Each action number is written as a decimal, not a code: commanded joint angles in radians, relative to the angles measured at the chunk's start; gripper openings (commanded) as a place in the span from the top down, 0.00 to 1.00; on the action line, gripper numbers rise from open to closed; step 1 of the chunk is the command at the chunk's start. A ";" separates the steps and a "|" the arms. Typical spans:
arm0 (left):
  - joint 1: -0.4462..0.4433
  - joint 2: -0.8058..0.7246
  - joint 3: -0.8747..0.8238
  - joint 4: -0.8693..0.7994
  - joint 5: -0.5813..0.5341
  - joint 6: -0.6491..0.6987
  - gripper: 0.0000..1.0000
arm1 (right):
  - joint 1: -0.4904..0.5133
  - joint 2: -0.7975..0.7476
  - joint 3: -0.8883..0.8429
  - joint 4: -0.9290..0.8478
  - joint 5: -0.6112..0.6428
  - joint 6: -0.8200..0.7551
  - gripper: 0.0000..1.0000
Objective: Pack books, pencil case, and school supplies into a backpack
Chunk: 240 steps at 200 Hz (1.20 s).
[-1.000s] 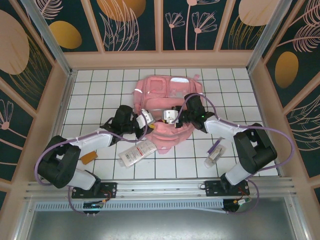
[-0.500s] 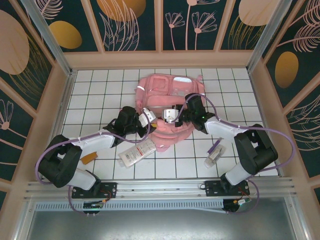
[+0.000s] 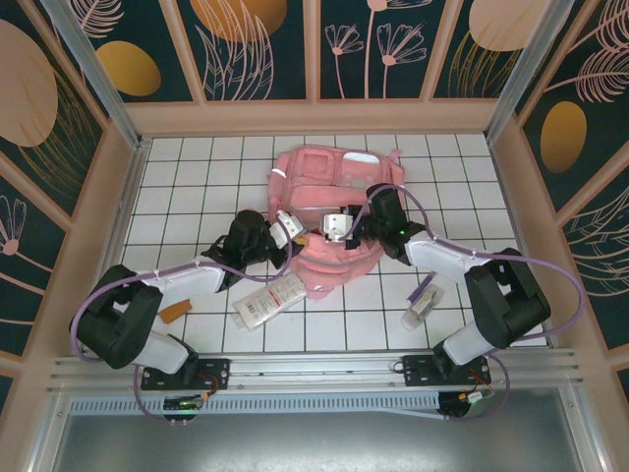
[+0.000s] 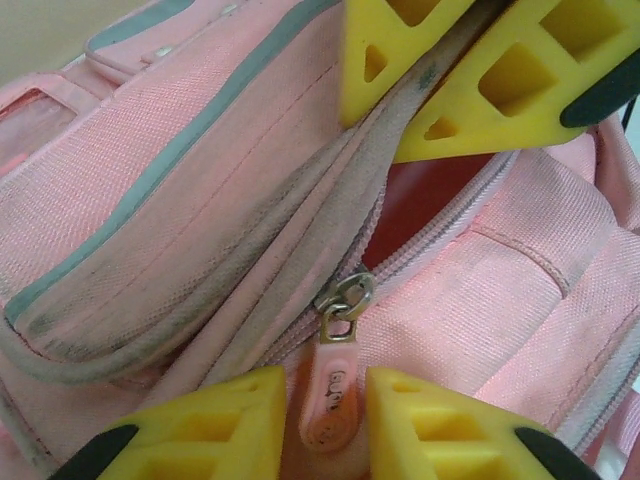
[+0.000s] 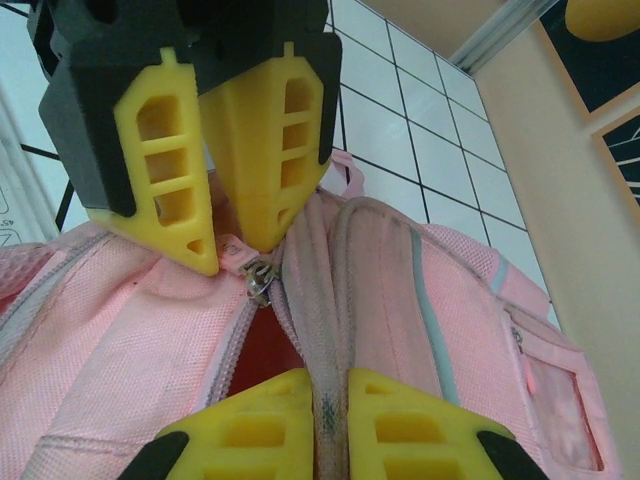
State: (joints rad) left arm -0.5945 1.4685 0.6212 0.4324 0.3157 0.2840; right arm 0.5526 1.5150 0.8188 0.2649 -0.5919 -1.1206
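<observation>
Left wrist view: seemingly unzipping backpack (image 4: pixel 180 200), pinching zipper pull (image 4: pixel 334 408) in nearly closed left gripper (image 4: pixel 325 388), clamping rim (image 4: pixel 325 200) in tight right gripper (image 4: pixel 390 125); next, drag pull along track (image 4: pixel 440 226).

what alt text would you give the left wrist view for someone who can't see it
Close-up of a pink backpack: the yellow left pincer is closed on the pink zipper pull at the bottom edge. At the top, the right pincer pinches the fabric edge beside the zip, which is partly open onto a red interior.
</observation>
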 commanded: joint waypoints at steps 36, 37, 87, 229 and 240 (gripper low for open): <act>0.007 0.071 0.035 0.110 0.093 -0.045 0.72 | 0.056 -0.064 0.000 0.060 -0.146 0.011 1.00; 0.007 0.071 0.036 0.111 0.095 -0.045 0.72 | 0.056 -0.065 0.000 0.060 -0.146 0.012 1.00; 0.007 0.101 0.025 0.184 0.118 -0.098 0.89 | 0.067 -0.064 -0.011 0.089 -0.146 0.027 1.00; 0.211 -0.050 -0.112 0.234 -0.298 -0.388 1.00 | 0.006 -0.061 -0.024 0.049 -0.056 -0.061 1.00; 0.211 -0.036 -0.104 0.232 -0.258 -0.368 1.00 | 0.005 -0.056 -0.020 0.038 -0.049 -0.070 1.00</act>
State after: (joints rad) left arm -0.4744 1.4242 0.5278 0.5823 0.2993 -0.0109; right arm 0.5724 1.5097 0.8021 0.3340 -0.5499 -1.1439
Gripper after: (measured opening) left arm 0.046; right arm 0.113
